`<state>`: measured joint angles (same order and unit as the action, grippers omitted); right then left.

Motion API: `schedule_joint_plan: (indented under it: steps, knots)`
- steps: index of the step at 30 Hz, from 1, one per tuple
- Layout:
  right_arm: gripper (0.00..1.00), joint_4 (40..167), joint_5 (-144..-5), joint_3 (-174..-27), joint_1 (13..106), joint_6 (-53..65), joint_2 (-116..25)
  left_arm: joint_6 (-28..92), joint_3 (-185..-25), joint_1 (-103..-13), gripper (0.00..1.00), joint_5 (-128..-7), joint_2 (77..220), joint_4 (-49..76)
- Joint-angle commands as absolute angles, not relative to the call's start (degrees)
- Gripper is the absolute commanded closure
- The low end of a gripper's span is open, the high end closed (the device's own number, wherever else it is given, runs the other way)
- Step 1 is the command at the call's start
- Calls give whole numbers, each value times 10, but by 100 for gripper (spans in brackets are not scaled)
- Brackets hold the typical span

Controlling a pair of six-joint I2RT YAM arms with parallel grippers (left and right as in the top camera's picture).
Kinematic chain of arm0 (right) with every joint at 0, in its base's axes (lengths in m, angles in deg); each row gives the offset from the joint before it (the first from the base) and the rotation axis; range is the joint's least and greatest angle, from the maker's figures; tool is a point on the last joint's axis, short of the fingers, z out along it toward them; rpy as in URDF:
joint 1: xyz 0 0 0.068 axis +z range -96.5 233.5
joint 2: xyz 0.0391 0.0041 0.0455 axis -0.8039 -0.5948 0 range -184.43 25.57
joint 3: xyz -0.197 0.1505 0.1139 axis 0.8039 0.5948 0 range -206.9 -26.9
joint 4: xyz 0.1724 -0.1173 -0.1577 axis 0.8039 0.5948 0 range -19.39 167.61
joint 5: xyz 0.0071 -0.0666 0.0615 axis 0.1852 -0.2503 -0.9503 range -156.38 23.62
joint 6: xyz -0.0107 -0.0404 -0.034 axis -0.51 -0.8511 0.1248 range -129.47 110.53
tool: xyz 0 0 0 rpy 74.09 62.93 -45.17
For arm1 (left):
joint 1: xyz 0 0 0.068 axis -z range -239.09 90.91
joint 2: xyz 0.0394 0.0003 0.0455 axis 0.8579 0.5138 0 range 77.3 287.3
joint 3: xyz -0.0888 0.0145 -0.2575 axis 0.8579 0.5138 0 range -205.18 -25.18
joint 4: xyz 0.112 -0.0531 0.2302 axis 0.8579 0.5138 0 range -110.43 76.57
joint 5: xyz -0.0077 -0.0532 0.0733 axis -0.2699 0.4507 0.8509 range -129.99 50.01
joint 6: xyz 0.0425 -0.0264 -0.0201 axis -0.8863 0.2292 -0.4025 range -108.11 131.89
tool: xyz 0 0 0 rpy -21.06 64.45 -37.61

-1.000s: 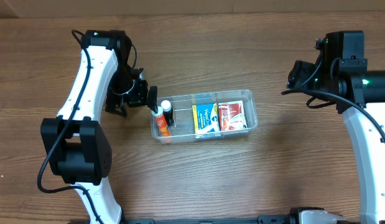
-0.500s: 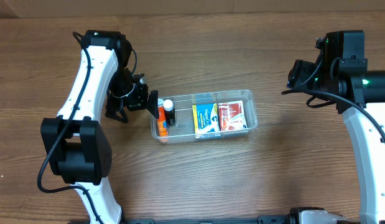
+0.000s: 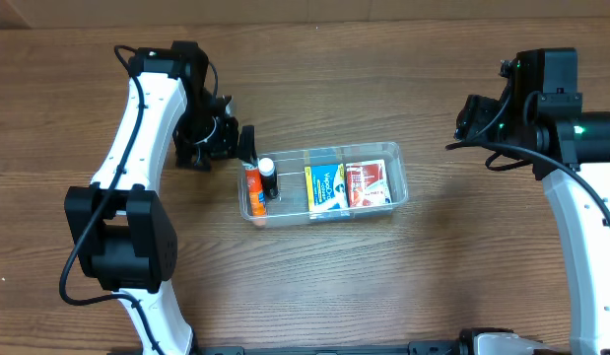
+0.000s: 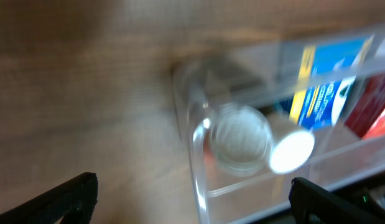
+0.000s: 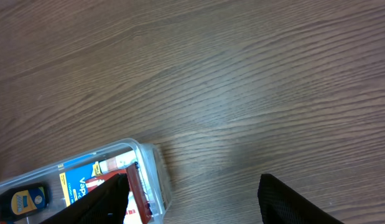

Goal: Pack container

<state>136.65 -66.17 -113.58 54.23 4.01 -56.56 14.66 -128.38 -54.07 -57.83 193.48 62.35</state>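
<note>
Left fingers (image 3: 247,143) drew back; container (image 3: 403,183) holds bottles (image 3: 252,183) and boxes (image 3: 326,186).

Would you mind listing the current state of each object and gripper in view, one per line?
container: upright, no lid, partly packed.
orange bottle: white-capped, inside the container.
dark bottle: white-capped, beside the orange bottle.
blue-and-yellow box: lying flat in the container.
red box: lying flat beside it.
left gripper: jaws open, empty, at the container's bottle end.
right gripper: jaws open, empty.
</note>
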Motion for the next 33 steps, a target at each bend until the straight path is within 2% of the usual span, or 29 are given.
schedule_joint_plan:
  steps: [1,3,7,10,23,33]
  knots:
    - [32,1365,-664,-1143,540,40,-565,138,-1282,-538,0,-574,1943,583]
    - [31,1362,-664,-1143,540,38,-565,138,-1282,-538,0,-574,1943,572]
    - [16,1345,-659,-1143,540,24,-566,142,-1285,-538,0,-555,1918,545]
    - [0,1310,-659,-1145,540,10,-566,158,-1285,-538,0,-510,1860,519]
    - [0,1220,-659,-1145,540,-76,-612,214,-1285,-544,0,-379,1600,469]
    - [0,1270,-666,-1145,541,-83,-619,209,-1285,-546,0,-355,1602,514]
